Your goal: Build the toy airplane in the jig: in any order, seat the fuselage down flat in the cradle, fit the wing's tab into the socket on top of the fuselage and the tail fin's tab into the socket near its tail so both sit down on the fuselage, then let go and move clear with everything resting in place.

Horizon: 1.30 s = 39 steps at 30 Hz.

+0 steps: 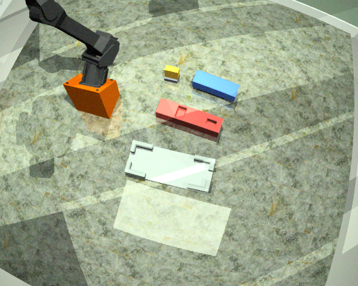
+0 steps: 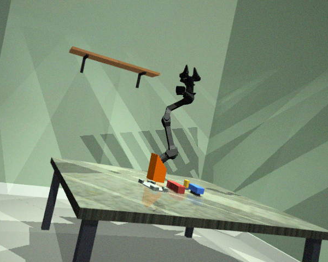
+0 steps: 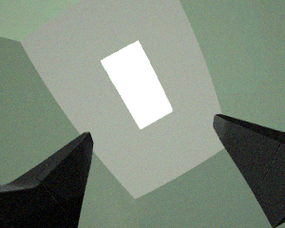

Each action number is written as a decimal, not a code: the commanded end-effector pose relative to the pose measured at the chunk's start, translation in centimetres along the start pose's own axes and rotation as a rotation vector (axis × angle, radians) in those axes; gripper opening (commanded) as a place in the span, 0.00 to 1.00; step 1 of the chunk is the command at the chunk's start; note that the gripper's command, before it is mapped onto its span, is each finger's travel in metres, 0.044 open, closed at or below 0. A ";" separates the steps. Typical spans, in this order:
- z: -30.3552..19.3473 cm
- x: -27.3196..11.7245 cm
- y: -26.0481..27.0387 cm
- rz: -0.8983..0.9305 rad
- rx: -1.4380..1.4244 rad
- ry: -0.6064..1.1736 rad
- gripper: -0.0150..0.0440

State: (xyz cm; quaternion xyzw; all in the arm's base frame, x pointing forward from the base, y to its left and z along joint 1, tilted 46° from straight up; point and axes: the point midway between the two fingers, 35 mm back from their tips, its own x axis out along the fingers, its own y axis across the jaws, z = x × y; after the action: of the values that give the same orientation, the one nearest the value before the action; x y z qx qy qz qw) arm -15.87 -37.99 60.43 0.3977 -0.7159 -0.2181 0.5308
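Note:
The red fuselage (image 1: pixel 191 120) (image 2: pixel 175 186) lies on the table beside the jig, its two sockets facing up. The pale grey jig (image 1: pixel 170 167) (image 2: pixel 150 184) has raised corner brackets and holds nothing. The blue wing (image 1: pixel 215 85) (image 2: pixel 196 189) lies on the table beyond the fuselage. The small yellow tail fin (image 1: pixel 172 72) (image 2: pixel 186 183) stands near the wing, a light and dark strip under it. My gripper (image 2: pixel 191 67) (image 3: pixel 154 129) is open and empty, high above the table and pointing upward; it is out of view in the top view.
The orange base block (image 1: pixel 92 99) (image 2: pixel 157 170) carries the arm at the left of the parts in the top view. A brown wall shelf (image 2: pixel 113 61) is behind the arm in the exterior view. The wrist view shows only walls, ceiling and a bright white panel (image 3: pixel 138 85).

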 end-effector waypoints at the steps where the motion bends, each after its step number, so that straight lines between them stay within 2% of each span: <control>1: -2.1 -1.9 5.8 0.151 -0.052 0.027 1.00; 7: -5.0 -5.2 12.1 0.337 -0.128 0.064 1.00; 18: -15.8 -15.7 22.1 0.736 -0.366 0.252 1.00; 25: -19.0 -19.3 23.6 0.844 -0.374 0.342 1.00; 28: -21.4 -21.9 24.4 0.919 -0.397 0.398 1.00; 39: -27.9 -28.4 24.9 1.068 -0.577 0.480 1.00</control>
State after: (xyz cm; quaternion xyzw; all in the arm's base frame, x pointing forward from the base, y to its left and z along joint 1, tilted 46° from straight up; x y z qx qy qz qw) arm 2.86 0.46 72.17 -0.1063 -0.6076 -0.0255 0.7867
